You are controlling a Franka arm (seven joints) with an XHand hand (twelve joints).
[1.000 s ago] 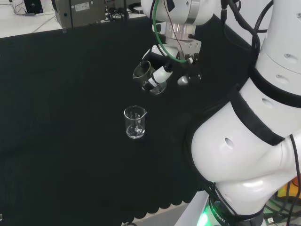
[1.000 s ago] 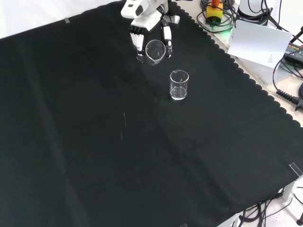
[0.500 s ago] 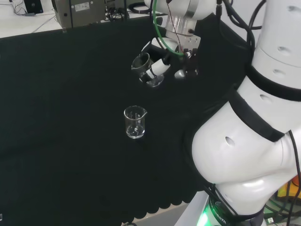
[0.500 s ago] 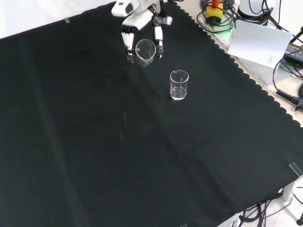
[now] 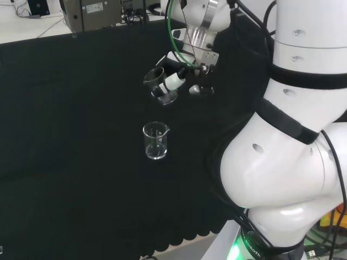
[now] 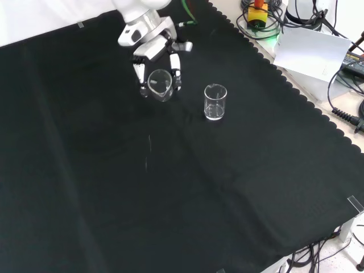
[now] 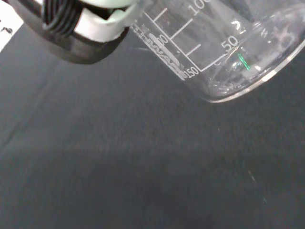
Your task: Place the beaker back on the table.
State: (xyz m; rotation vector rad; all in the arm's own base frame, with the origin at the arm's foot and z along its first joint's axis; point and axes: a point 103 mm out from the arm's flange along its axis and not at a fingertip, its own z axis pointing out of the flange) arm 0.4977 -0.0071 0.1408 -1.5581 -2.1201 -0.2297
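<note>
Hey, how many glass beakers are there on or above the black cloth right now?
2. One beaker is tilted in the hand, held above the cloth. The other beaker stands upright on the cloth, to its right in the front view. Clear glass is hard to spot, so another could be missed.

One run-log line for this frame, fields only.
hand: shut on held beaker | held beaker: tilted, above cloth | second beaker: upright on cloth | placing: not yet done

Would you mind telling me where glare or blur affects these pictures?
Wrist view: the hand is close and blurred, and a green glint sits on the held beaker. Front view: the standing beaker shows mainly by pale rim highlights against the black cloth.
</note>
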